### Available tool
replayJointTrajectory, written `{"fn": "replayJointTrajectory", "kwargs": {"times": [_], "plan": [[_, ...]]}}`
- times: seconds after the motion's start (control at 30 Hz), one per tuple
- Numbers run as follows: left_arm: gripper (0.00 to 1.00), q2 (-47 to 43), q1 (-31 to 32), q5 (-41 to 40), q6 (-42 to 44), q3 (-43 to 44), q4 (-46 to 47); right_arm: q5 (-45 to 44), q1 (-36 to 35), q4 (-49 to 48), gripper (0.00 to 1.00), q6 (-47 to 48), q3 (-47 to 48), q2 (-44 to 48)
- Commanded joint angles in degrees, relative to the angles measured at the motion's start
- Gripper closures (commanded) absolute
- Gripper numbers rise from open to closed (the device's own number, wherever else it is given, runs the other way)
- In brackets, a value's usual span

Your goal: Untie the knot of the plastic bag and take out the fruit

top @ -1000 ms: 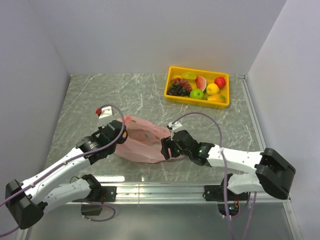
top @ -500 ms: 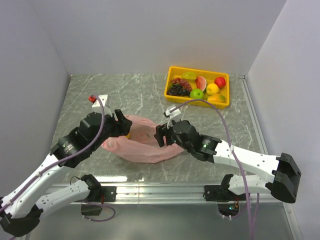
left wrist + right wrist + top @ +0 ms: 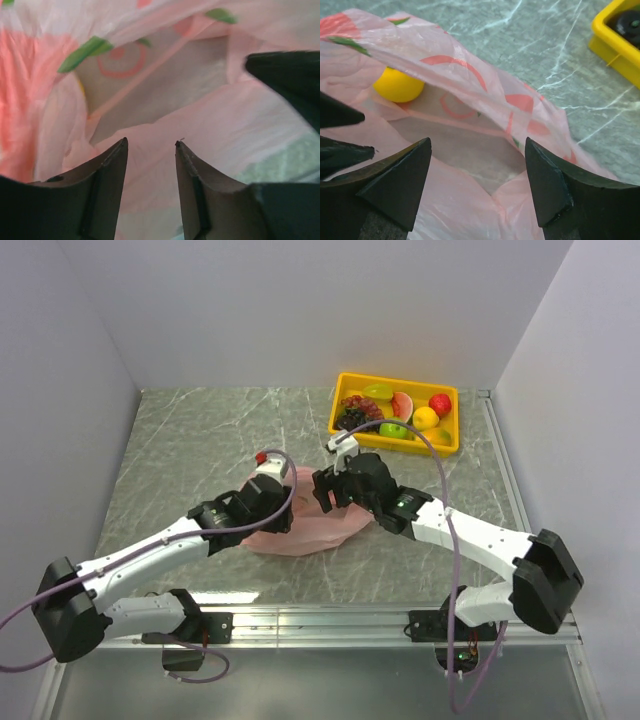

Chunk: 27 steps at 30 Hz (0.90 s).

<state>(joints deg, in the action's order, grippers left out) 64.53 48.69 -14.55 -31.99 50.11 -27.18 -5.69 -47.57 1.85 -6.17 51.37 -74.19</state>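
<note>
Left tool [image 3: 150, 144] is held open with nothing gripped, pink plastic right behind its tips. Right tool [image 3: 477, 145] is spread wide too, parked at the gaping mouth of the plastic bag [image 3: 312, 528], which is slumped on the counter [image 3: 180, 440]. One yellow fruit [image 3: 397, 85] can be seen tucked inside; yellow tray [image 3: 395, 444] is sat well apart.
</note>
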Motion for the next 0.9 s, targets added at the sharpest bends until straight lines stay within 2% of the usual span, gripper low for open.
{"fn": "replayJointTrajectory", "kwargs": {"times": [0.0,0.1,0.13,0.17,0.23,0.37,0.47,0.6,0.67,0.73,0.87], "plan": [[0.52,1.1,0.1,-5.1,-6.5,-4.6,7.9,3.1,0.5,-4.1,0.19,0.0,1.6,-2.5],[0.55,2.3,0.0,-10.8,-16.8,-7.0,1.1,3.6,0.5,-5.4,0.19,-1.7,0.4,-4.4],[0.59,2.0,0.0,-12.3,-19.7,-7.6,-1.4,3.4,0.2,-5.6,0.19,-2.1,-0.6,-4.9],[0.61,-0.1,0.1,-15.1,-24.6,-8.5,-3.6,3.3,0.1,-6.3,0.2,-3.0,-1.1,-5.0],[0.63,-4.4,0.1,-17.0,-28.7,-13.1,-6.8,3.5,-0.7,-7.5,0.19,-3.5,-2.6,-5.4],[0.58,-19.0,-0.1,-17.7,-36.3,-22.6,-3.4,2.9,-2.3,-8.4,0.2,-5.3,-3.6,-7.9],[0.54,-22.9,-1.3,-18.6,-39.3,-25.8,-4.0,3.2,-3.0,-8.4,0.19,-6.5,-3.6,-9.3],[0.44,-24.5,-1.9,-21.2,-37.4,-21.9,-7.6,5.2,-4.7,-6.1,0.2,-4.9,-2.1,-7.5],[0.35,-24.1,-1.9,-22.0,-34.9,-19.3,-9.5,5.5,-5.2,-4.5,0.2,-4.4,-1.3,-6.2],[0.19,-23.0,-1.9,-23.6,-33.0,-14.1,-11.3,5.5,-5.7,-3.8,0.2,-4.5,-0.4,-5.1],[0.16,-14.9,-1.9,-25.1,-26.2,-3.1,-18.7,6.6,-6.0,-3.9,0.2,-5.2,-0.1,-3.6]]}}
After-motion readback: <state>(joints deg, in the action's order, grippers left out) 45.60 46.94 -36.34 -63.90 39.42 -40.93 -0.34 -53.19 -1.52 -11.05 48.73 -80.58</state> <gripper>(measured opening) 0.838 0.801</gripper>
